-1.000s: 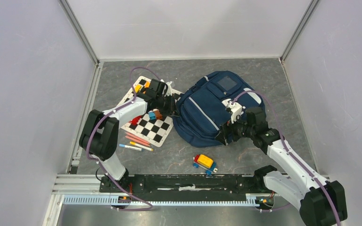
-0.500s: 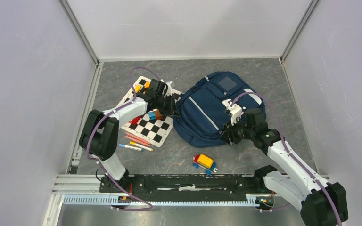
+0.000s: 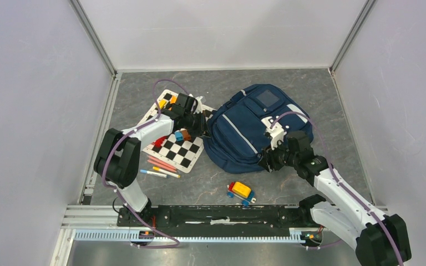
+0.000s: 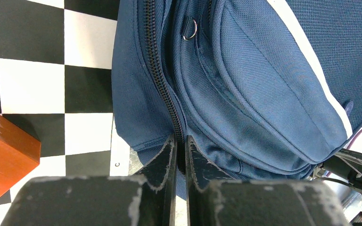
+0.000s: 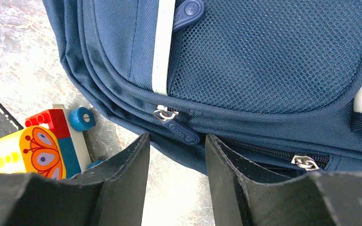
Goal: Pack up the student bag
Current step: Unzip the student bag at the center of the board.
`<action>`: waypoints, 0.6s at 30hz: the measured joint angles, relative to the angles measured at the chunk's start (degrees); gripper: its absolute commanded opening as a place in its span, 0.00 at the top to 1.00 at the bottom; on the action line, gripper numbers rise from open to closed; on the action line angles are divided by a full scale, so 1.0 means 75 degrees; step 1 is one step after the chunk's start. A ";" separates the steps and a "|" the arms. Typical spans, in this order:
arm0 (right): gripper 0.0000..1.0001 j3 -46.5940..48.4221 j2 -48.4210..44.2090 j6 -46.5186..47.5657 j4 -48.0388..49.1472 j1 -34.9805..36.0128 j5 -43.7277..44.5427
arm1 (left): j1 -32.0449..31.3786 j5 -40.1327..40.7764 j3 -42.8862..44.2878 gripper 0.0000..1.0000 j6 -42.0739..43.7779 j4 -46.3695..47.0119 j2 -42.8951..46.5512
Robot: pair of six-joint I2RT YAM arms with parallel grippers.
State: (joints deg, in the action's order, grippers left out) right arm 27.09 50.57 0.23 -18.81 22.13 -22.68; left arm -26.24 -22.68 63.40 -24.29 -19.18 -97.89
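Left wrist view: the left gripper (image 4: 179, 147), almost closed, pinches the backpack (image 4: 264, 70). The right gripper (image 5: 176, 150) (fingers apart) faces a zip pull (image 5: 181, 131), gripping nothing.

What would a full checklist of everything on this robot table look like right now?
Surface: grey marbled table, no spills seen.
Job's things: student bag lies at centre, with one edge over the mat.
Clutter: chequered mat carrying coloured blocks; pens beside it; toy truck near the bag.
Grippers: left gripper shut on the student bag's closed zip seam; right gripper open, facing a zip pull.
Cables: purple cables loop above both arms; no snag seen.
Surroundings: pale walls on three sides.
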 measured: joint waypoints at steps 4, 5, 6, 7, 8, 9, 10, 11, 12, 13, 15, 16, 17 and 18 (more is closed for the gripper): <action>0.56 -0.0061 0.0017 -0.0026 0.0154 0.0268 0.0478 | 0.0000 0.0000 0.0000 0.90 0.0000 0.0000 0.0000; 0.57 -0.0079 0.0023 -0.0029 0.0195 0.0356 0.0621 | 0.0000 0.0000 0.0000 0.91 0.0000 -0.0003 0.0000; 0.58 -0.0111 0.0023 -0.0023 0.0242 0.0443 0.0752 | 0.0000 0.0000 0.0000 0.92 0.0000 -0.0003 0.0000; 0.59 -0.0154 0.0023 -0.0029 0.0309 0.0533 0.0906 | 0.0000 0.0000 0.0000 0.92 0.0000 -0.0003 0.0000; 0.61 -0.0204 0.0023 -0.0052 0.0376 0.0612 0.1049 | 0.0000 0.0000 0.0000 0.93 0.0000 0.0000 0.0000; 0.64 -0.0254 0.0023 -0.0085 0.0443 0.0697 0.1186 | 0.0000 0.0000 0.0000 0.93 0.0000 -0.0003 0.0000; 0.67 -0.0303 0.0023 -0.0137 0.0519 0.0775 0.1320 | 0.0000 0.0000 0.0000 0.93 0.0000 0.0000 0.0000; 0.71 -0.0338 0.0029 -0.0172 0.0568 0.0833 0.1422 | 0.0000 0.0000 0.0000 0.94 0.0000 0.0000 0.0000; 0.76 -0.0358 0.0055 -0.0221 0.0621 0.0909 0.1530 | 0.0000 0.0000 0.0000 0.94 0.0000 0.0000 0.0000; 0.80 -0.0358 0.0102 -0.0265 0.0650 0.0965 0.1612 | 0.0000 0.0000 0.0000 0.95 0.0000 0.0000 0.0000; 0.86 -0.0358 0.0224 -0.0323 0.0676 0.1067 0.1711 | 0.0000 0.0000 0.0000 0.96 0.0000 -0.0003 0.0000; 0.89 -0.0358 0.0262 -0.0329 0.0673 0.1096 0.1743 | 0.0000 0.0000 0.0000 0.97 0.0000 -0.0003 0.0000; 0.92 -0.0350 0.0309 -0.0341 0.0659 0.1139 0.1792 | 0.0000 0.0000 0.0000 0.97 0.0000 0.0000 0.0000; 0.94 -0.0323 0.0332 -0.0335 0.0615 0.1169 0.1830 | 0.0000 0.0000 0.0000 0.97 0.0000 0.0000 0.0000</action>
State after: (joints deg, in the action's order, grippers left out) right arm 24.67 53.06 -2.28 -14.20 30.89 -8.95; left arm -26.24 -22.68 63.40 -24.29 -19.18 -97.89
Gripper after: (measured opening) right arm 0.147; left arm 0.115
